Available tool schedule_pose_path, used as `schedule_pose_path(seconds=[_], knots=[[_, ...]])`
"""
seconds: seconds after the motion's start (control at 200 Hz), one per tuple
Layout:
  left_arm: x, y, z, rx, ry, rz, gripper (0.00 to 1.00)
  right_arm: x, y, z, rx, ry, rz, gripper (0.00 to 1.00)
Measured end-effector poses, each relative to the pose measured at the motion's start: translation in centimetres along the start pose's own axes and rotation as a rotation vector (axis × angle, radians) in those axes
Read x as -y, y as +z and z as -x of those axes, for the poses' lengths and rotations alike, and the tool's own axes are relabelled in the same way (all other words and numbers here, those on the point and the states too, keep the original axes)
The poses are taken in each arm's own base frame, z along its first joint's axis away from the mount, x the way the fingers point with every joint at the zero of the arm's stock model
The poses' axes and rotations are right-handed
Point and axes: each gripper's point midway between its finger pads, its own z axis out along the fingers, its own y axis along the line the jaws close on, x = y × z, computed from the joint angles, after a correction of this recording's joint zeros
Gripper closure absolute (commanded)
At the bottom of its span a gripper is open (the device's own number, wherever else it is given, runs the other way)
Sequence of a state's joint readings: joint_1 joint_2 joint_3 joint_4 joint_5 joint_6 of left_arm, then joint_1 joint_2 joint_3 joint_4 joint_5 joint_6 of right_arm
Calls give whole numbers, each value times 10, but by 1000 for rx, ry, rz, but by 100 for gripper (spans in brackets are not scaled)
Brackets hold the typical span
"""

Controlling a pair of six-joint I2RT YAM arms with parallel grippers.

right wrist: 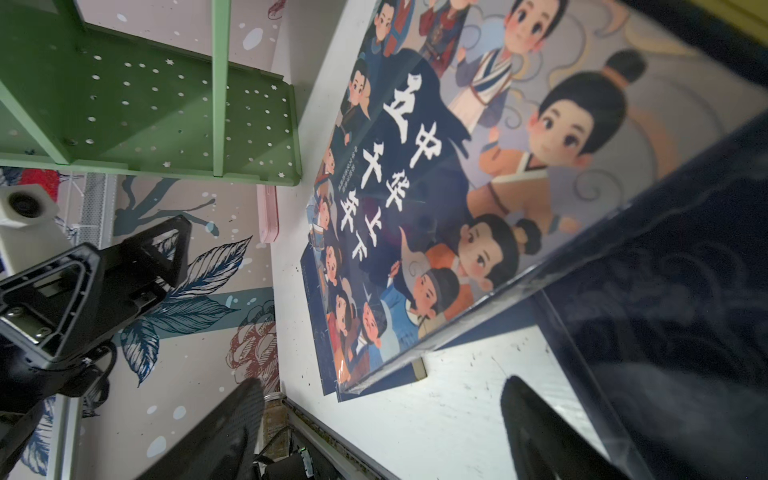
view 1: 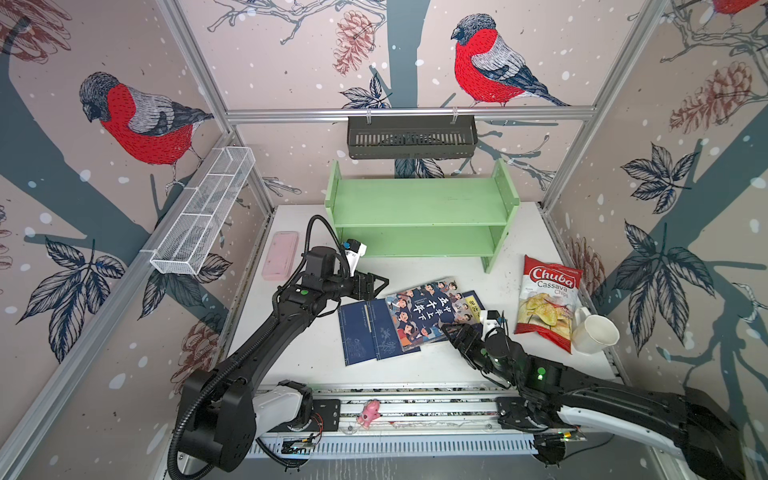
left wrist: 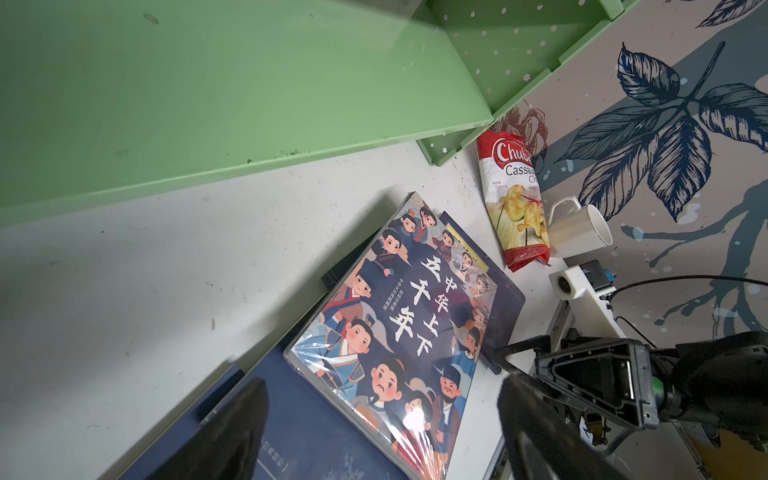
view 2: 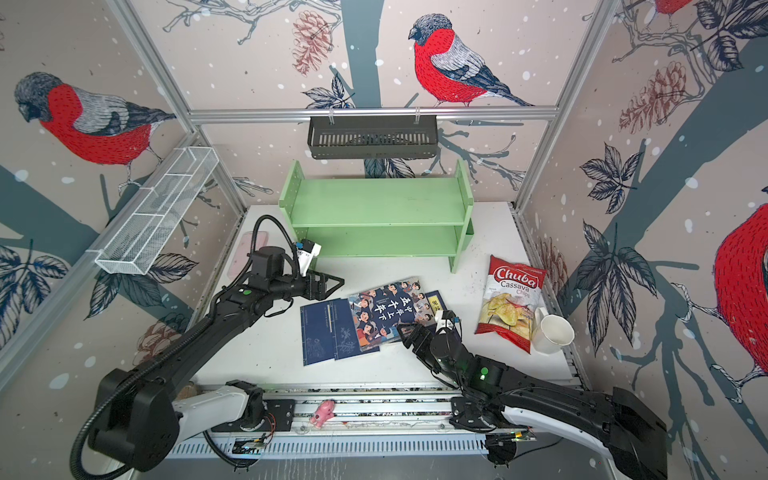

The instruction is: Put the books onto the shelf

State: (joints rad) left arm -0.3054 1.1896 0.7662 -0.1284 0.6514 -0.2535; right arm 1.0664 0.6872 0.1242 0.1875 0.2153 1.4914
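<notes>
Cartoon book [view 1: 422, 312], plastic-wrapped: probably light, bendy, slippery; it lies on the navy books [view 1: 361, 332]. Best pinched at its free edge. Left gripper [view 1: 379, 289] and right gripper [view 1: 449, 333] both gape, empty.

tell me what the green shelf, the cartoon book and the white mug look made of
Green shelf: likely painted wood board, matte; flat cut panels, scuff marks.
Cartoon book: paper under clear plastic wrap, glossy; wrinkles and glare show.
White mug: probably glazed ceramic, smooth sheen, though plastic is possible.

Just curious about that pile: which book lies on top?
The larger book with colourful cartoon figures; it overlaps the plain navy books, which lie flat beneath it.
</notes>
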Motion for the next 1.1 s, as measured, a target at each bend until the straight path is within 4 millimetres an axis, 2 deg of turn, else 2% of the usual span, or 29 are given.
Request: schedule_pose_path(seconds=[0.19,0.435,0.685,1.101], knots=[[-6,9,-13,-35,-17,0,15,8,-2,2,19,9,31,11],[0,6,-8,-14,-9,-8,15,-10,-4,6,31,12,69,10],[2,4,-18,-16,-43,-14,15,10,-2,1,25,6,45,12],[9,25,-30,-66,27,-13,16,13,0,-3,37,-7,43,13]])
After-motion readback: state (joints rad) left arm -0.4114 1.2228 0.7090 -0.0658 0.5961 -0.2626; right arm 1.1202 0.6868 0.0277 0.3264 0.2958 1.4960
